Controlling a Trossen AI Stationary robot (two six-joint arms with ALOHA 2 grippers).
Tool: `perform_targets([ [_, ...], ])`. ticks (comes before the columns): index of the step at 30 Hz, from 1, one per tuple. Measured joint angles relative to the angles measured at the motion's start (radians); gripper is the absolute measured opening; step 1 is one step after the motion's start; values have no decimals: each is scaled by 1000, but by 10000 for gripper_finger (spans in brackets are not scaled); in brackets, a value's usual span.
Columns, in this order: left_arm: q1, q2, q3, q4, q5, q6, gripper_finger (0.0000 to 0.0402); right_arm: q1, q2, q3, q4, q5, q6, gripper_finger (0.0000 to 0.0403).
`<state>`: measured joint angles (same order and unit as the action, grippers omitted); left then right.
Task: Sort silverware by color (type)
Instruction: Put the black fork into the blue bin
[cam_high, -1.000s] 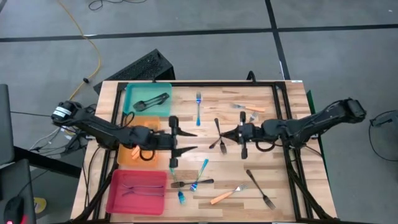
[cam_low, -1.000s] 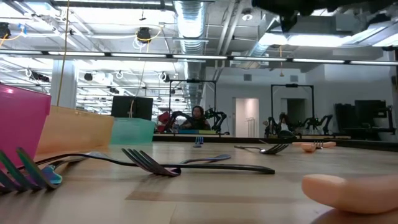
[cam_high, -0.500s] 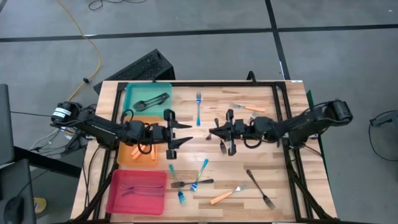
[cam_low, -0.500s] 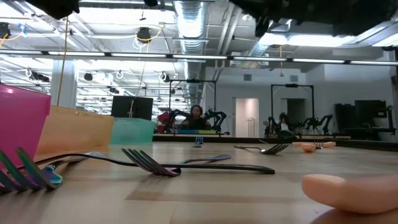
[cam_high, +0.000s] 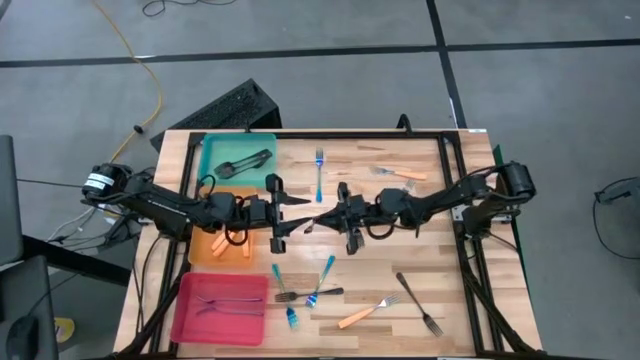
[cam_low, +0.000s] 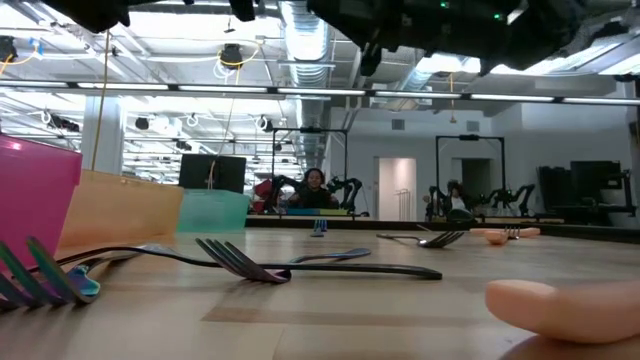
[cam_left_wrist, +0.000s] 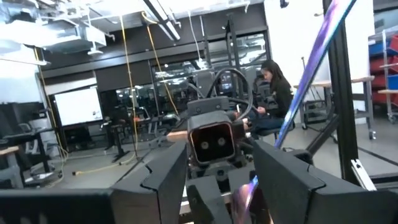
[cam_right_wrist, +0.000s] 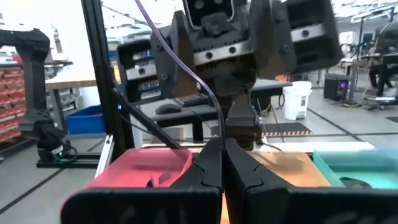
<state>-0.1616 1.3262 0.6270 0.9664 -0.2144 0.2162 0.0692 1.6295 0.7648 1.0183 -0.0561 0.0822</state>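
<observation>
Above the table's middle, my right gripper (cam_high: 322, 219) is shut on a slim dark fork with a purple sheen (cam_left_wrist: 311, 68). It faces my left gripper (cam_high: 300, 212), which stands open just to its left. In the left wrist view the fork's lower end shows between my left gripper's (cam_left_wrist: 217, 171) fingers; I cannot tell if it touches them. Loose silverware lies on the wood: a blue fork (cam_high: 319, 175), an orange fork (cam_high: 400, 173), blue forks (cam_high: 322, 278), a dark fork (cam_high: 418, 303) and an orange fork (cam_high: 362, 314). My right gripper pinches one end of the dark fork (cam_right_wrist: 219, 129) between its two shut fingers (cam_right_wrist: 210, 171); which end, I cannot tell. The fingers lie about level and point toward the table's left. The fork slants up from the fingertips toward my left gripper, clear of the table.
Three trays stand along the table's left side: a teal one (cam_high: 215, 150) holding dark cutlery, an orange one (cam_high: 200, 255) with orange pieces, and a pink one (cam_high: 190, 320) with slim forks. A black frame (cam_high: 445, 150) rims the table. A person sits in the room beyond.
My right gripper, still shut, has gone toward the table's left edge and a little down, closing on my left gripper, and now stands fingertip to fingertip with it. My left gripper has shifted slightly toward the far edge and stays open.
</observation>
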Motion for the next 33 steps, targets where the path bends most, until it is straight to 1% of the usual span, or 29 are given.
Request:
perform_targets([
  [2, 0, 0, 0, -10, 19, 2, 173, 0, 14, 18, -20, -3, 0, 19],
  [7, 0, 0, 0, -25, 19, 1, 173, -6, 13, 61, -82, -22, -10, 19],
  [10, 0, 0, 0, -31, 19, 4, 173, -14, 1, 63, -96, -54, -26, 19],
  [20, 0, 0, 2, -32, 19, 5, 173, -2, -88, 64, -147, -54, -90, 19],
  [29, 2, 0, 1, -35, 16, 8, 173, -29, -86, 64, -156, -67, -83, 20],
  [33, 1, 0, 0, -39, 33, 6, 173, -31, -87, 65, -161, -83, -79, 20],
])
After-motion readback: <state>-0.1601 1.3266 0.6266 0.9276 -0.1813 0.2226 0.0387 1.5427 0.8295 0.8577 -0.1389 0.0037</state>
